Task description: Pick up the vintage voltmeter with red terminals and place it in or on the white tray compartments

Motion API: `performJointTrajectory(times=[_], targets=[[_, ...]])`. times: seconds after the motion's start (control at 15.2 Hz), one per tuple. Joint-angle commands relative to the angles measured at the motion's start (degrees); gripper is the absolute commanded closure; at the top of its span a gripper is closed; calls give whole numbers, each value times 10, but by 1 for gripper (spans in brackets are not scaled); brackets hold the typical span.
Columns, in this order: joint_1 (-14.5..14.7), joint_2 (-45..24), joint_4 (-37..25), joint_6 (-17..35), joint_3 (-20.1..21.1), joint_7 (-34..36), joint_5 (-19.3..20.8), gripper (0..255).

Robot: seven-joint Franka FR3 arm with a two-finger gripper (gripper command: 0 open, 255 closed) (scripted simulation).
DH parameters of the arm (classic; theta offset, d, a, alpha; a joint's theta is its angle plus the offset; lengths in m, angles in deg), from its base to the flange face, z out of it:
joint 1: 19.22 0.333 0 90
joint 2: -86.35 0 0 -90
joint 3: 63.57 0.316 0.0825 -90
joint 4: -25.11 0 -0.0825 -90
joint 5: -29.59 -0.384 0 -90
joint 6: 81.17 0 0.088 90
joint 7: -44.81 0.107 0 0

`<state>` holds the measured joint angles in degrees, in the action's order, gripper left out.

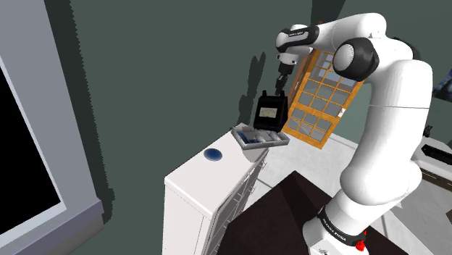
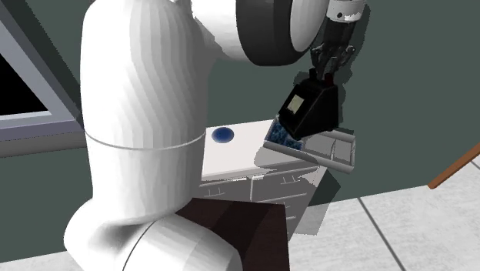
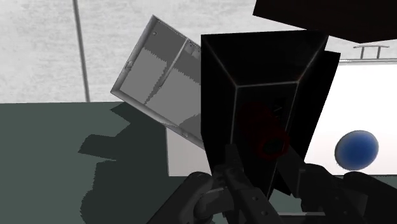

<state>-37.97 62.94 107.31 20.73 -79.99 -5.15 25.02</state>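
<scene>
The voltmeter (image 1: 269, 112) is a black box with a pale dial face, and it hangs upright in the air with my gripper (image 1: 280, 84) shut on its top edge. It hovers just above the grey compartment tray (image 1: 276, 141), which lies at the far end of the white cabinet top. The second exterior view shows the voltmeter (image 2: 309, 109) tilted over the tray (image 2: 338, 148), its base close to the tray's blue-patterned section. In the wrist view the black voltmeter (image 3: 261, 108) sits clasped between my fingers, with the tray (image 3: 156, 70) beyond it.
A small blue dish (image 1: 213, 154) rests on the white cabinet (image 1: 210, 181) nearer the stand. An orange-framed glass-paned panel (image 1: 319, 101) leans behind the tray. A dark wall backs the cabinet, and a window with a black area (image 1: 18, 159) is at the shoulder view's left.
</scene>
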Motion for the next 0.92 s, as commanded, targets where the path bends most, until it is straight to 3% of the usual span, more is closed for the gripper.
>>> performJointTrajectory(times=[0.0, 0.26, 0.4, 0.86], targets=[[-22, -34, -62, -26, -4, -22, -10, 255], [-75, -125, -222, -96, -6, -58, -31, 255], [-110, -192, -344, -150, -2, -70, -44, 255], [-96, -170, -250, -79, -3, -73, -40, 255]])
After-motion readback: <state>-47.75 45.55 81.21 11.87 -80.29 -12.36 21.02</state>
